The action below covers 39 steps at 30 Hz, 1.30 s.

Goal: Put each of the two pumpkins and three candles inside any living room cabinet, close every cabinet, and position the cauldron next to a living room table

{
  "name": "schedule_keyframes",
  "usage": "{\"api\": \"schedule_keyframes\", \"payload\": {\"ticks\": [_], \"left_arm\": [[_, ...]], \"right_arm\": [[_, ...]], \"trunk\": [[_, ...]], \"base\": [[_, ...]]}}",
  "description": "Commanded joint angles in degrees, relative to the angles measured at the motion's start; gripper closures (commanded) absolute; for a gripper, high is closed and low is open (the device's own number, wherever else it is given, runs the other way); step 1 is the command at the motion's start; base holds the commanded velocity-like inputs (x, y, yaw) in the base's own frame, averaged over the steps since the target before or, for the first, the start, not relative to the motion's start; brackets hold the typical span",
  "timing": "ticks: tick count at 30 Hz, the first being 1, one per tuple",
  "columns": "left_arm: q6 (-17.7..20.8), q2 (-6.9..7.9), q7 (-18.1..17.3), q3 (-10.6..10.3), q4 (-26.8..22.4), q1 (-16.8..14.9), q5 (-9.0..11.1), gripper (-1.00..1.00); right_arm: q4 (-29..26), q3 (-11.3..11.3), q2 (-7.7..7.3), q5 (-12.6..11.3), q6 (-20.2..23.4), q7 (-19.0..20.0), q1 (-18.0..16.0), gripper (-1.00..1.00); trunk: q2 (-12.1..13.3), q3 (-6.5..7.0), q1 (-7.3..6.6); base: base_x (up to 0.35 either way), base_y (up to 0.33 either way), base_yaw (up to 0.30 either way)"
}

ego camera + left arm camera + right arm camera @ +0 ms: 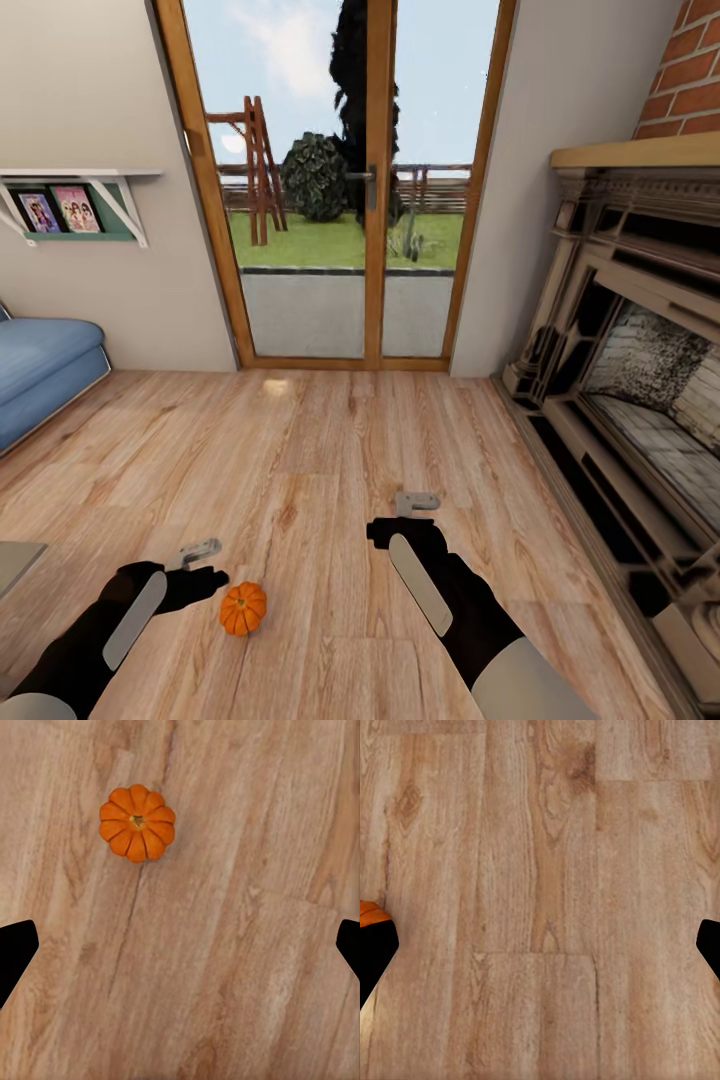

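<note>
- Wood floor (pixel 330 470) running to glass doors (pixel 350 190); fireplace (pixel 630 380) along right edge.
- Pumpkin (pixel 243 608) upright on floor, just right of left gripper (pixel 200 552), apart.
- Both grippers, right gripper (pixel 417 502) included, spread, holding nothing.
- Open floor ahead.

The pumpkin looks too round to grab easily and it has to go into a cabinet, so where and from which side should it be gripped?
Grip the pumpkin across its widest ribbed middle, coming straight down from above. It sits upright on the floor, stem up, with open space all round; the stem looks too short to hold.
</note>
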Motion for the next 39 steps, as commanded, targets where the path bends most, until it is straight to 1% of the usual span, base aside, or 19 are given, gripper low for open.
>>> {"api": "schedule_keyframes", "payload": {"ticks": [1, 10, 14, 17, 24, 31, 39], "left_arm": [[0.2, 0.05, 0.6, -0.2, -0.1, 0.0, 0.6, -1.0], [0.7, 0.03, 0.6, -0.4, -0.2, 0.0, 0.7, -1.0], [3.4, 0.07, 0.6, -0.4, -0.3, 0.0, 0.5, -1.0], [4.3, 0.06, 0.6, -0.4, -0.3, 0.0, 0.3, -1.0], [4.5, 0.48, 0.6, 0.0, -0.3, -0.1, 0.4, -1.0], [4.4, 0.07, 0.6, 0.0, 0.3, -0.1, 0.2, -1.0], [4.5, 0.0, 0.6, -0.2, 0.1, -0.1, 0.2, -1.0]], "right_arm": [[-0.1, 0.1, -0.02, -0.6, 0.1, -0.6, -0.1, -1.0], [0.0, 0.1, -0.02, -0.6, 0.1, -0.7, -0.1, -1.0], [0.0, 0.1, -0.02, -0.6, 0.1, -0.7, -0.1, -1.0], [0.0, 0.1, -0.02, -0.6, 0.1, -0.7, -0.1, -1.0], [0.0, 0.1, -0.02, -0.6, 0.1, -0.7, -0.1, -1.0], [0.0, 0.1, -0.02, -0.6, 0.1, -0.6, -0.1, -1.0], [0.2, 0.1, -0.02, -0.6, 0.0, -0.7, -0.1, -1.0]], "trunk": [[-0.4, -0.24, 0.22], [-4.1, -1.85, 2.2], [-5.7, -2.57, 3.08], [-6.9, -3.11, 3.74], [-9.7, -4.37, 5.27], [-12.5, -5.62, 6.81], [-15.7, -7.06, 8.57]], "base": [[0.0, 0.0, 0.0], [0.0, 0.0, 0.0], [0.0, 0.0, 0.0], [0.0, 0.0, 0.0], [0.0, 0.0, 0.0], [0.0, 0.0, 0.0], [0.0, 0.0, 0.0]]}}
